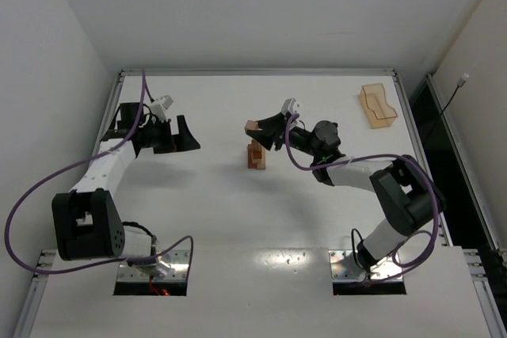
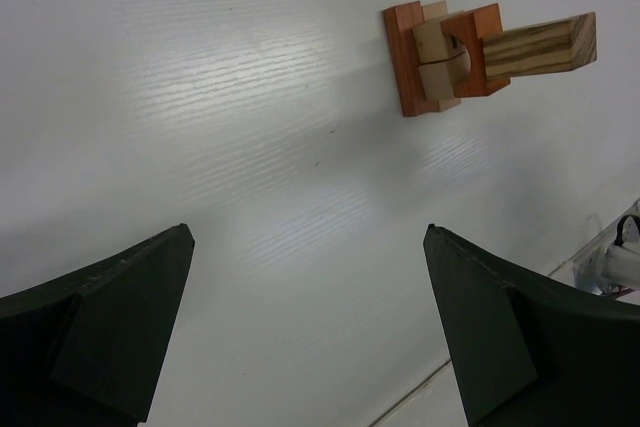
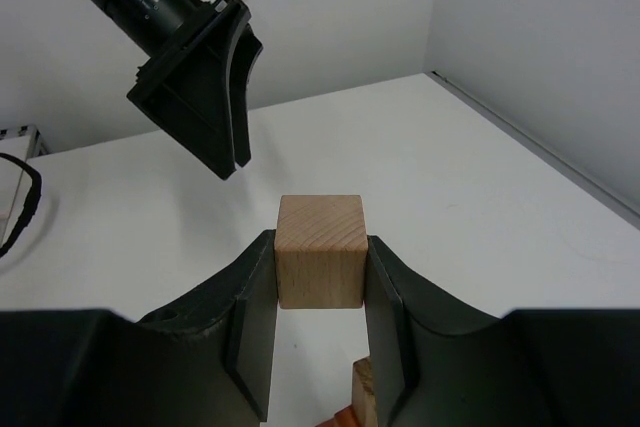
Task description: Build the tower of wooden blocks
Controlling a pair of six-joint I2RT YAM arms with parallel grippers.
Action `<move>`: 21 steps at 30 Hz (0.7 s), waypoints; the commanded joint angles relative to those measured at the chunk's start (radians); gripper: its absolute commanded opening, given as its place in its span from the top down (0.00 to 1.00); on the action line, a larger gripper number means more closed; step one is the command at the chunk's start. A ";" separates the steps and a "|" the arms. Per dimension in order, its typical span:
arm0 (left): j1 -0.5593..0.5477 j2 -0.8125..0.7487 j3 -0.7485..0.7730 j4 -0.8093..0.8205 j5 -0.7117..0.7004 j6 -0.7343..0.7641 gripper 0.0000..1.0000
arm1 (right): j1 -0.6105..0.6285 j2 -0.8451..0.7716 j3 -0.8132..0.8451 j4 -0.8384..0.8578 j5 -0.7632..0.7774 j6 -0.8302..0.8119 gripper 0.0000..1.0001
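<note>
The wood block tower (image 1: 255, 154) stands mid-table: reddish-orange and tan blocks with a tan bar on top. In the left wrist view the tower (image 2: 440, 57) is at the upper right. My right gripper (image 1: 260, 127) is shut on a tan wooden cube (image 1: 250, 125) and holds it in the air just above and behind the tower. In the right wrist view the cube (image 3: 320, 237) sits between the gripper's (image 3: 320, 272) pads, and the tower's top (image 3: 363, 392) shows below. My left gripper (image 1: 184, 136) is open and empty, left of the tower; in its own wrist view (image 2: 308, 247) the jaws are wide apart over bare table.
A translucent orange plastic tray (image 1: 377, 106) stands at the back right. White walls enclose the table on the back and sides. The left arm's gripper (image 3: 205, 87) hangs in the air beyond the cube in the right wrist view. Purple cables loop beside both arms.
</note>
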 commanded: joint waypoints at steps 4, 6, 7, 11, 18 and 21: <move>0.011 0.013 0.030 0.030 0.045 0.020 0.01 | 0.003 0.048 -0.025 0.192 -0.057 -0.031 1.00; 0.011 0.023 0.030 0.030 0.045 0.020 0.01 | -0.006 0.059 -0.036 0.213 -0.057 -0.031 1.00; 0.011 0.023 0.030 0.030 0.045 0.020 0.01 | -0.006 0.059 -0.036 0.213 -0.057 -0.042 1.00; 0.011 0.043 0.030 0.039 0.045 0.020 0.01 | -0.015 0.093 -0.036 0.226 -0.057 -0.042 1.00; 0.011 0.079 0.039 0.048 0.064 0.020 0.01 | -0.026 0.122 -0.018 0.235 -0.022 -0.010 1.00; 0.011 0.092 0.039 0.048 0.064 0.020 0.01 | -0.035 0.142 -0.005 0.246 -0.010 0.001 1.00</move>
